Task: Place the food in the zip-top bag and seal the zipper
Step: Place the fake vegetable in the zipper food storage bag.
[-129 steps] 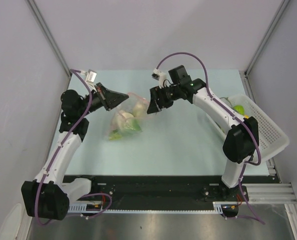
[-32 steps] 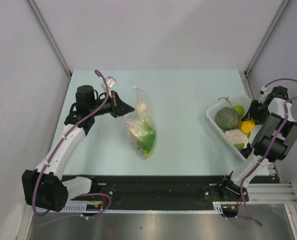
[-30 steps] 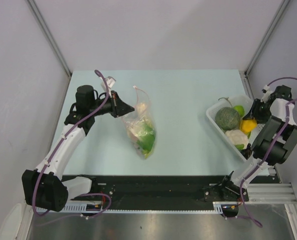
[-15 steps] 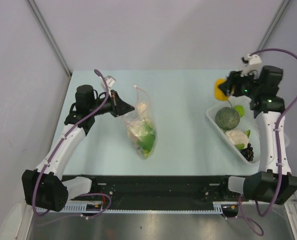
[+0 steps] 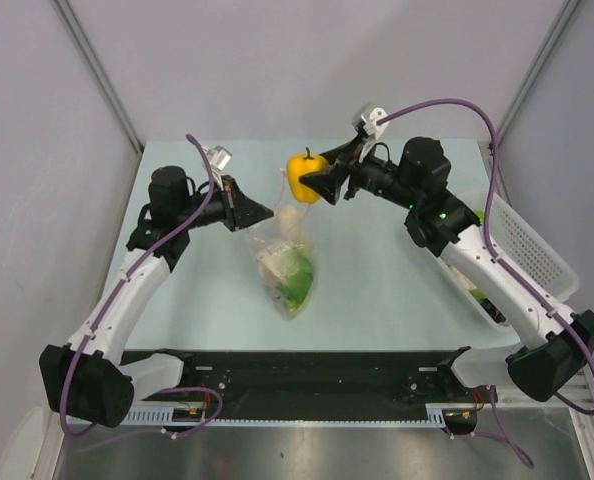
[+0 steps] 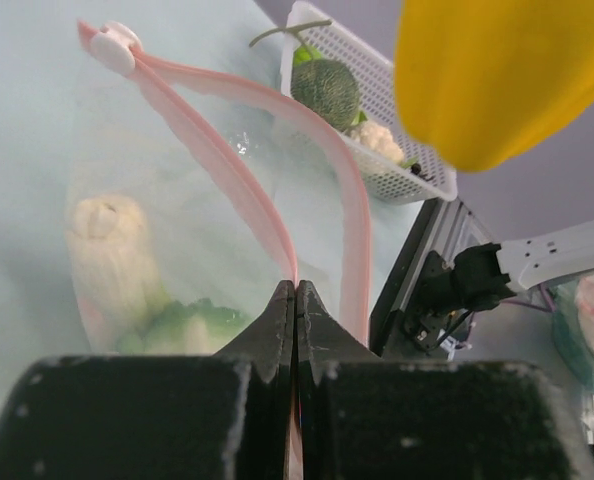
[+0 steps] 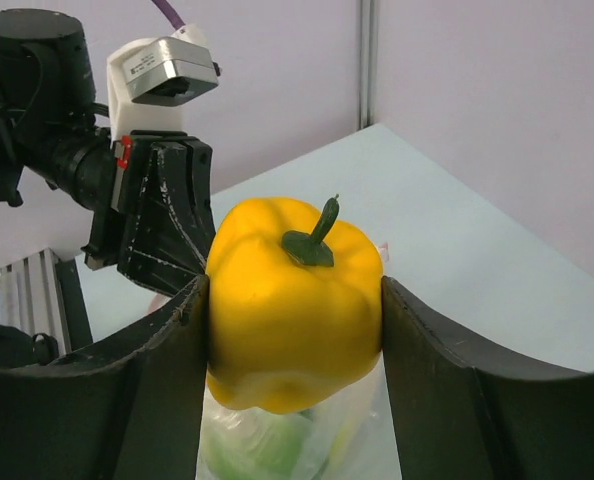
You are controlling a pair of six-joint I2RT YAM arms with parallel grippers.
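My right gripper is shut on a yellow toy bell pepper and holds it in the air just above the open mouth of the zip-top bag. In the right wrist view the pepper sits between both pads, with the bag below it. My left gripper is shut on the bag's pink-red zipper strip and holds one lip up. The mouth gapes open. A white-green leek and green pieces lie inside the bag.
The white latticed basket stands at the right table edge, partly behind my right arm. In the left wrist view the basket holds a green round piece and a pale white piece. The zipper's slider sits at the strip's far end.
My right arm has swung from the basket leftward to above the bag's mouth, carrying the yellow pepper. The left gripper still holds the bag's edge in the same place.
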